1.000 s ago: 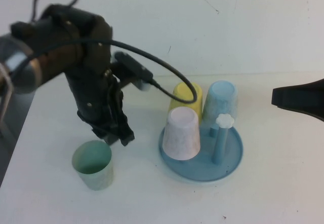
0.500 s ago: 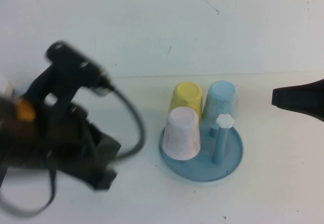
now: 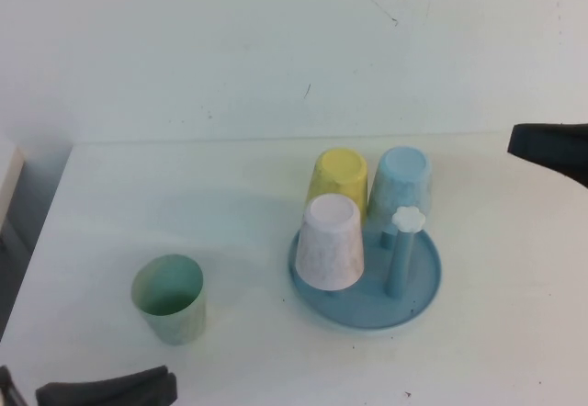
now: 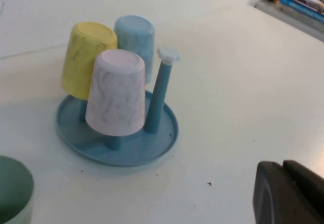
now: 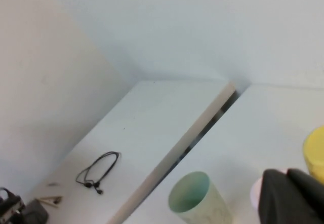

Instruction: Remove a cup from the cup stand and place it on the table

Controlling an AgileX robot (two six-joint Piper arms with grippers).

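My left gripper [image 3: 119, 389] is raised above the near edge of the table [image 3: 230, 195], shut and empty. Just beyond it and slightly to its right the cup [image 3: 169, 298] stands upright, mouth up: a pale mint-green speckled tumbler, tapering toward its base, alone on the bare white surface. Farther right of it is the cup stand [image 3: 366, 287], a round blue dish carrying an upturned pinkish-white cup [image 3: 329, 242], a yellow cup [image 3: 338, 183] and a light blue cup [image 3: 402, 183], with one bare peg topped by a white flower knob [image 3: 408, 219]. My right gripper [image 3: 551, 149] hangs at the far right, well apart from the stand; it is also shut and empty.
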